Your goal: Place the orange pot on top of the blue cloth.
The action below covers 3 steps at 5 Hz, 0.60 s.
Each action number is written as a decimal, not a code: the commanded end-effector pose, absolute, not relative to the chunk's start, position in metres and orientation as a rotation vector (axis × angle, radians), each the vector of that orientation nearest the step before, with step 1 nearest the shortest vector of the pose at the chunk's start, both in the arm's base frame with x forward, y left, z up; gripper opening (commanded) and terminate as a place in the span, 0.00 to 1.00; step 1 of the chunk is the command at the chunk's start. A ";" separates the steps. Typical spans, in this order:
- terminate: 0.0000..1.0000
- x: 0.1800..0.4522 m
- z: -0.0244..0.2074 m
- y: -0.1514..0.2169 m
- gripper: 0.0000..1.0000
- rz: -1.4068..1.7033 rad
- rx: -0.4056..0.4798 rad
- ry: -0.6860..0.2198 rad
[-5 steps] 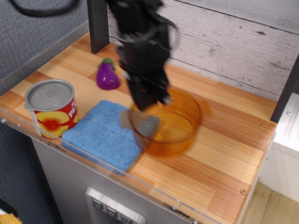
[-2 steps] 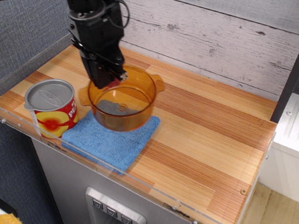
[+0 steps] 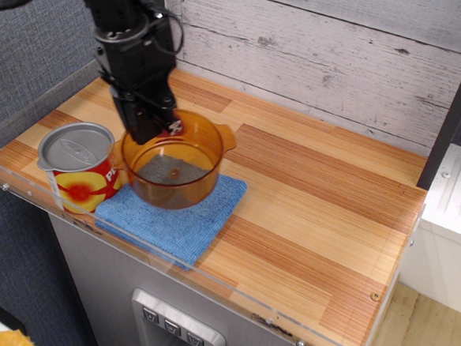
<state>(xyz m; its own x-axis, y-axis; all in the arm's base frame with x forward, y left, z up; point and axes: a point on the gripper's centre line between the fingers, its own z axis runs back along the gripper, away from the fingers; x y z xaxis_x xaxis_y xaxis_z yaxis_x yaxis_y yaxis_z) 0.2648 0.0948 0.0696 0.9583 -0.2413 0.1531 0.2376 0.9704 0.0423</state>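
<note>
A single view from above and in front of a wooden counter [image 3: 307, 202] is shown. The black gripper [image 3: 156, 127] is seen at the upper left, descending from a dark arm, and its fingers are closed on the far-left rim of the orange pot [image 3: 173, 169]. The pot, translucent amber with a small side handle projecting away from the gripper toward the right, is positioned directly below and slightly right of the fingertips. A grey patch is visible through the pot's base. The blue cloth [image 3: 181, 221] is spread beneath the pot and extends beyond it toward the front and right of the gripper; whether the base of the pot is touching the cloth or is held just above it cannot be told from this view. A red-and-yellow can with a grey lid [image 3: 78, 165] is located just to the left of the gripper, close beside the pot and next to the left edge of the cloth. Behind the gripper, a whitewashed plank wall [image 3: 326, 53] is seen, and a clear plastic rail [image 3: 168, 268] borders the counter's front edge.
</note>
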 end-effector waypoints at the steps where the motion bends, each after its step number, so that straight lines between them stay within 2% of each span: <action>1: 0.00 0.260 0.076 0.105 0.00 -0.337 0.054 -0.148; 3: 0.00 0.258 0.073 0.107 0.00 -0.388 0.071 -0.141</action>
<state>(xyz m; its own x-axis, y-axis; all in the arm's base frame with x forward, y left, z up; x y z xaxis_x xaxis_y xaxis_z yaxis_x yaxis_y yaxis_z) 0.2592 0.0994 0.0626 0.9188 -0.3807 0.1041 0.3747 0.9243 0.0730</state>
